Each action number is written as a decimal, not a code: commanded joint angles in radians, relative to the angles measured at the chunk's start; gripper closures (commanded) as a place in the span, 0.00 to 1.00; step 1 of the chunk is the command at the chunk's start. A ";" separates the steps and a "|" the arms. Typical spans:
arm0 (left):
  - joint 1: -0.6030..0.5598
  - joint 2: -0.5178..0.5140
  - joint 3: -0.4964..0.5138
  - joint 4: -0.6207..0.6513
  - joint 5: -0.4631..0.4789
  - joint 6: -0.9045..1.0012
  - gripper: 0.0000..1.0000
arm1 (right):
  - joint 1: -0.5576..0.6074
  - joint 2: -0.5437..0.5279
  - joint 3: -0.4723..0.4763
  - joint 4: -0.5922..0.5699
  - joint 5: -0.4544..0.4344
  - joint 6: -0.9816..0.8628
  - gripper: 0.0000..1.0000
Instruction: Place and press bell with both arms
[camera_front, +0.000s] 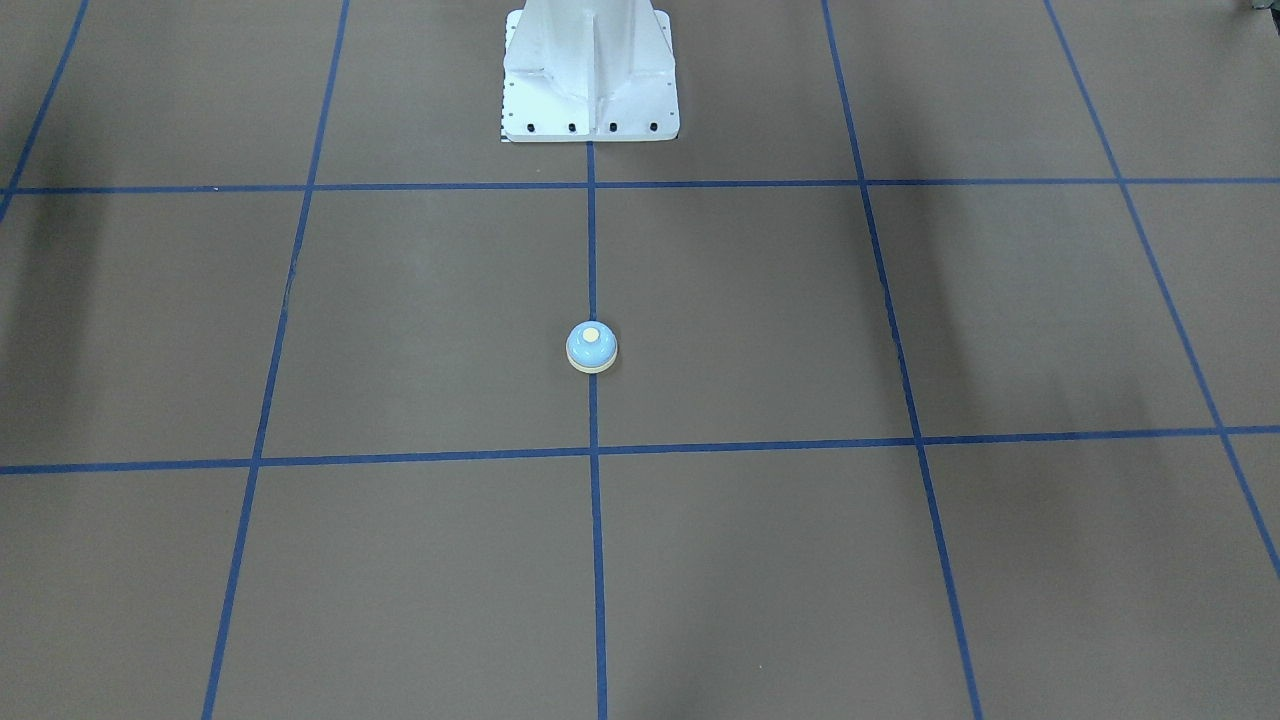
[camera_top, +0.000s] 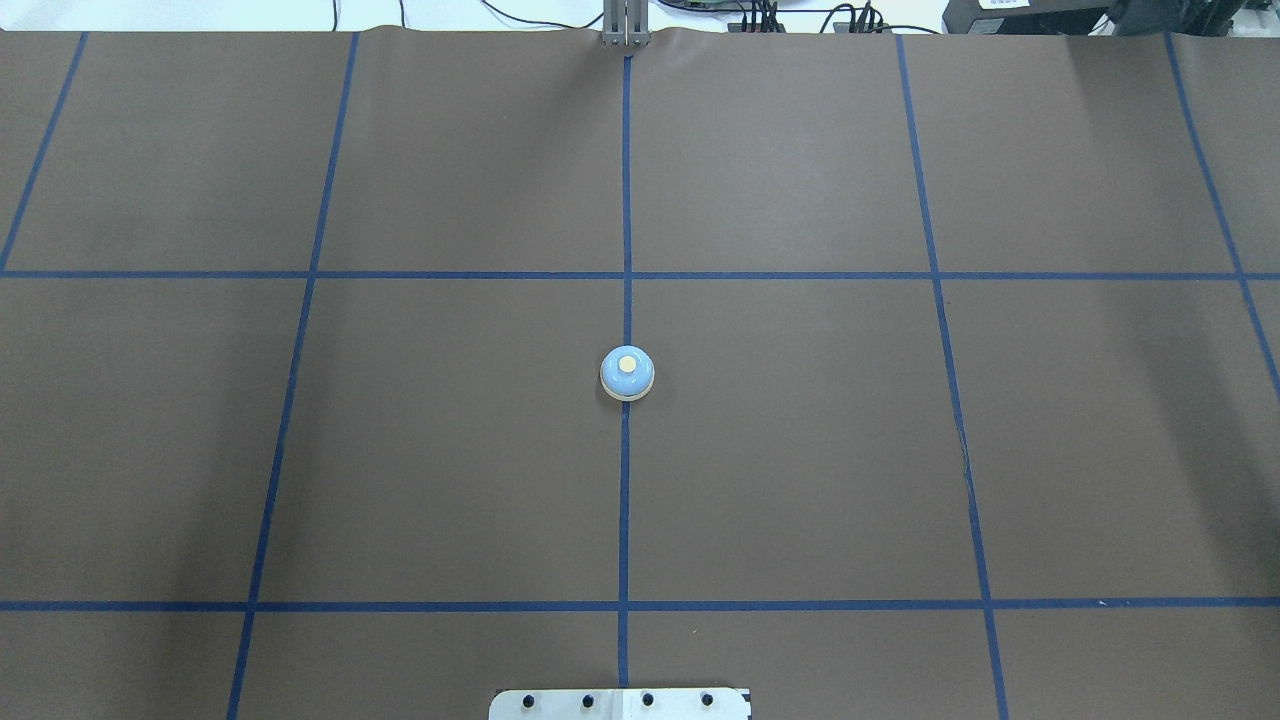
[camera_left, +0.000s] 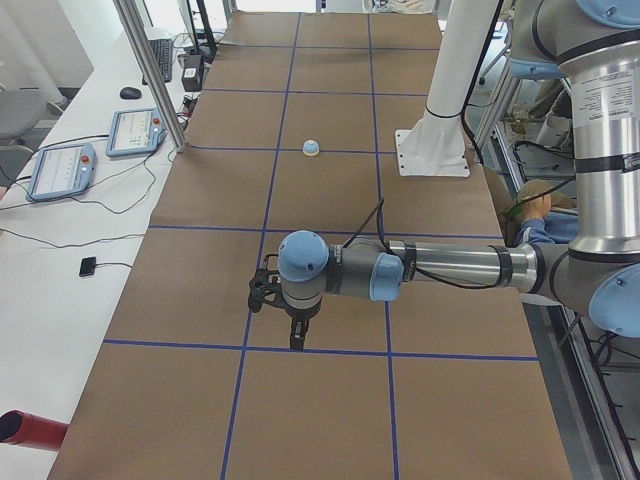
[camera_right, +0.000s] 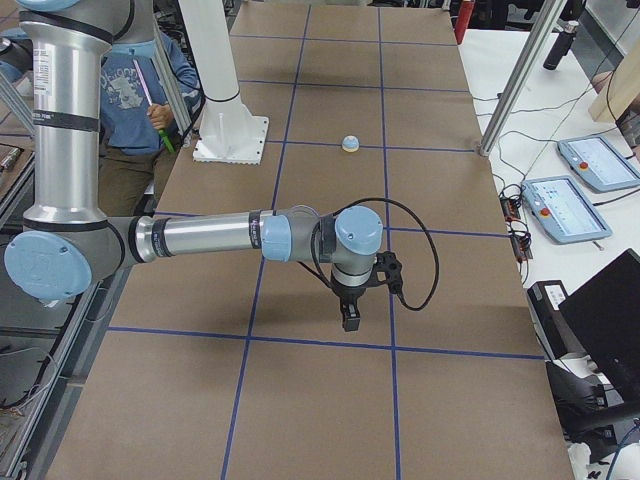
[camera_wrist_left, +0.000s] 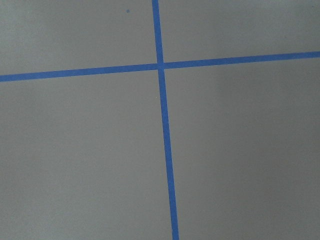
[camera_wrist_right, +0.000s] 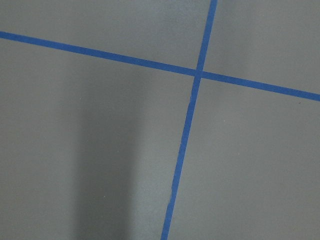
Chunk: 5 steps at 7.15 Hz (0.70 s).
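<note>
The light-blue bell (camera_front: 591, 347) with its cream button stands upright on the middle blue tape line of the brown table (camera_top: 800, 450). It also shows in the overhead view (camera_top: 627, 373), the left view (camera_left: 311, 148) and the right view (camera_right: 350, 143). My left gripper (camera_left: 297, 338) hangs over the table's near end in the left view, far from the bell, pointing down. My right gripper (camera_right: 351, 318) hangs likewise in the right view, far from the bell. I cannot tell whether either is open or shut. Both wrist views show only table and tape.
The white pedestal base (camera_front: 590, 80) stands behind the bell on the robot's side. Metal frame posts (camera_left: 150, 70) and control tablets (camera_left: 135, 130) stand off the table's far edge. A person (camera_right: 150, 90) sits behind the robot.
</note>
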 joint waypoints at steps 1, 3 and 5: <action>0.000 -0.005 -0.007 0.002 0.005 -0.002 0.00 | 0.000 0.012 -0.013 -0.001 0.025 0.013 0.00; 0.002 -0.013 -0.007 -0.003 0.031 -0.002 0.00 | -0.001 0.015 -0.016 0.000 0.034 0.014 0.00; 0.002 -0.011 -0.010 -0.006 0.030 -0.002 0.00 | 0.000 0.020 -0.016 0.000 0.034 0.010 0.00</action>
